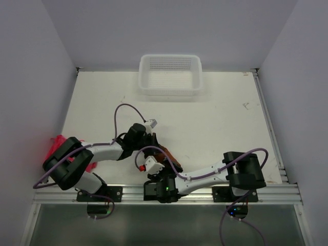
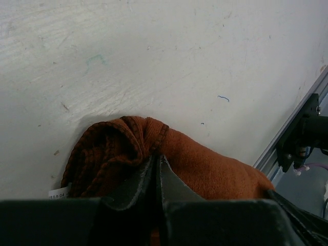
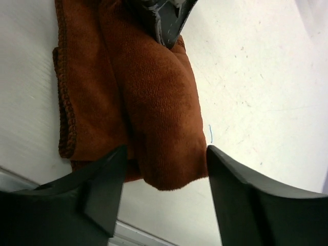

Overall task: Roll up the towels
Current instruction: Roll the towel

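Basket (image 1: pixel 169 92) at back, pink towel (image 1: pixel 54 145) half-hidden

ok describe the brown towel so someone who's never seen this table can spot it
On the white table, look at the middle of the near edge. The rust-brown towel lies there partly rolled, pinched by the left gripper. It's the only brown cloth; the pink towel is bunched at the left edge.

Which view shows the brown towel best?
The right wrist view: the brown towel fills it, folds and hem visible. The left wrist view shows one end; the top view only a small sliver.
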Controlling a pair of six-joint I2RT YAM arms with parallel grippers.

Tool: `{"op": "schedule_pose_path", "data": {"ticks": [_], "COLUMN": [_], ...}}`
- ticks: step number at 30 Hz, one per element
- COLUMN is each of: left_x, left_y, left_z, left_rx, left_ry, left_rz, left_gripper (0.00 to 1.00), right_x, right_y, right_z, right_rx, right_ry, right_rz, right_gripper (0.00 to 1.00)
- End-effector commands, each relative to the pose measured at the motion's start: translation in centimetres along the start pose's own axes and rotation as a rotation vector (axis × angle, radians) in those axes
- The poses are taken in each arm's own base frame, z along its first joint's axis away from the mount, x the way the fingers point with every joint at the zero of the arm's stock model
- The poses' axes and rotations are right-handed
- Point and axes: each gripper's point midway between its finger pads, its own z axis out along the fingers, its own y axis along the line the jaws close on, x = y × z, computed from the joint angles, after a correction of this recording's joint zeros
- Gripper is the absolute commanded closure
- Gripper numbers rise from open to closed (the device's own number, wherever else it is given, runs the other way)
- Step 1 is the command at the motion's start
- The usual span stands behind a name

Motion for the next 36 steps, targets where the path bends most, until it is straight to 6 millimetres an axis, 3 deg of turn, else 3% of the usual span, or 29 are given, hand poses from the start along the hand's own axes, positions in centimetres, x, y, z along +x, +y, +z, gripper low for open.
{"op": "schedule_pose_path", "data": {"ticks": [1,9,13,16,18,30,36], "left_x": [1.8,2.6,1.5,1.4,1.7,4.6,4.4], "left_y": [3.2,3.6,3.5,3.4,3.7,5.7,5.7], "left_z": [0.7,1.8,2.1,2.2,2.1,1.6,1.4], "left_rx": [-0.114,-0.115,-0.128,-0.125,-0.133,-0.163,-0.165], "left_ry": [0.033,0.086,0.067,0.056,0.058,0.097,0.079], "left_rz": [-0.010,-0.016,0.005,-0.003,-0.012,-0.029,-0.035], "left_gripper": [0.91,0.94,0.94,0.94,0.94,0.95,0.95], "right_x": [-2.1,-2.9,-4.2,-3.7,-2.1,-1.7,-0.1], "right_y": [-0.1,-3.3,-5.2,-5.9,-5.6,-7.3,-8.1], "right_z": [-1.5,-3.7,-4.4,-3.5,-2.3,-1.6,-0.5], "right_rx": [-0.093,-0.169,-0.231,-0.259,-0.283,-0.331,-0.347], "right_ry": [-0.049,-0.102,-0.139,-0.117,-0.067,-0.052,0.001], "right_rz": [0.182,0.368,0.514,0.598,0.634,0.795,0.871], "right_gripper": [0.30,0.17,0.12,0.12,0.13,0.15,0.14]}}
